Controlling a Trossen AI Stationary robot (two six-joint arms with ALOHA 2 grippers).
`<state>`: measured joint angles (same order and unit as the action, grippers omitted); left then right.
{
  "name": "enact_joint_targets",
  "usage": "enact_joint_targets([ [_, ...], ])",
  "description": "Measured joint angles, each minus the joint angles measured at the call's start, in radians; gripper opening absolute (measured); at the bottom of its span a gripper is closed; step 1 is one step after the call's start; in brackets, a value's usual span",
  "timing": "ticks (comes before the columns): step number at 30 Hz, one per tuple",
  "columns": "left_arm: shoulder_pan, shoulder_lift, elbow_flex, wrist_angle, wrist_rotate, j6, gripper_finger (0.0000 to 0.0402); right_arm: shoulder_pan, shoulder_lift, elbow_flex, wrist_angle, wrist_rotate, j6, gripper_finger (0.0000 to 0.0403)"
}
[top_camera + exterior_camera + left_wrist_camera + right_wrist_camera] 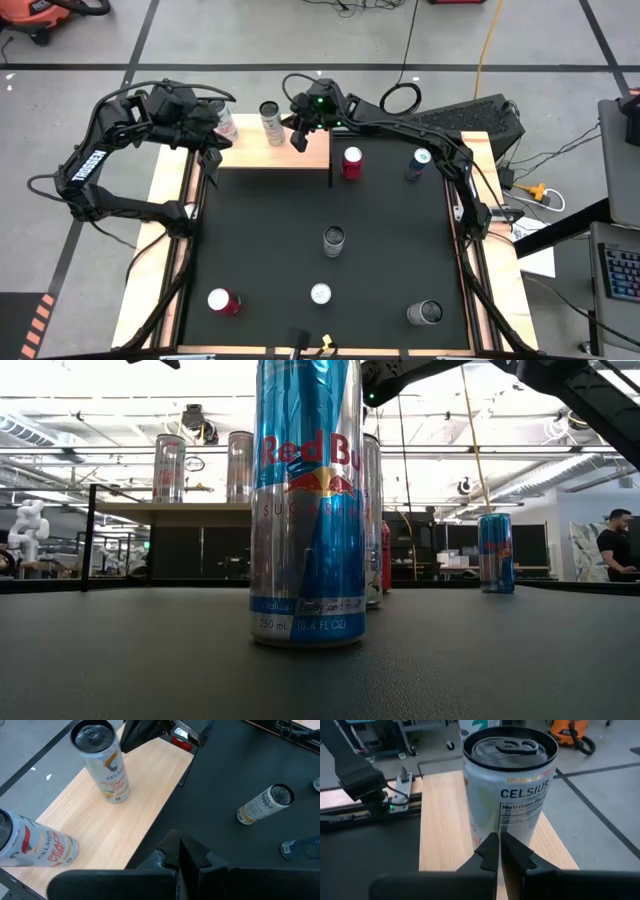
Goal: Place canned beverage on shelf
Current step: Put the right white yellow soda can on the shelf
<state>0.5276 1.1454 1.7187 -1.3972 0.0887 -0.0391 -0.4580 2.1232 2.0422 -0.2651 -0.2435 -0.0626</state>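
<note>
The shelf [300, 152] stands at the table's far edge, its light wooden top [445, 820] on thin dark legs. Two white Celsius cans stand upright on it by their bases: one [271, 117] [512, 785] near the middle, one [228, 124] [35, 845] farther left. My right gripper [298, 135] [499, 842] is shut, its tips right at the middle can's side. My left gripper [210, 150] [179, 852] is shut above the shelf's left near corner, holding nothing. My right gripper has its shut fingertips [490, 845] against or just short of the middle can's lower side [495, 827], coming nearly level from the table's right. I cannot tell whether they touch it. The can stands upright on the shelf top.
On the black mat stand more cans: red [352, 162], blue [418, 165], grey [333, 240], red [223, 301], silver-topped [320, 294] and grey [424, 313]. A Red Bull can [306, 510] fills the low view. A person [615, 545] is beyond the table.
</note>
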Motion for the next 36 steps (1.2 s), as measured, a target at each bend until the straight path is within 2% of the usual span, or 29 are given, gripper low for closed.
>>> enact_joint_targets([
  [5, 0.000, 0.000, 0.000, 0.000, 0.000, -0.003, 0.0001, 0.000, 0.035, 0.000, 0.055, -0.049, 0.036, 0.0000],
  [30, 0.000, 0.000, 0.000, 0.000, 0.000, 0.002, 0.0001, 0.001, 0.053, 0.000, 0.144, -0.051, 0.063, 0.0000],
  [33, 0.000, 0.000, 0.000, 0.000, 0.000, 0.002, 0.0001, 0.002, 0.053, 0.000, 0.190, -0.099, 0.099, 0.0000],
  [36, 0.000, 0.000, 0.000, 0.000, 0.000, 0.002, 0.0001, 0.003, 0.053, 0.000, 0.223, -0.100, 0.105, 0.0000],
])
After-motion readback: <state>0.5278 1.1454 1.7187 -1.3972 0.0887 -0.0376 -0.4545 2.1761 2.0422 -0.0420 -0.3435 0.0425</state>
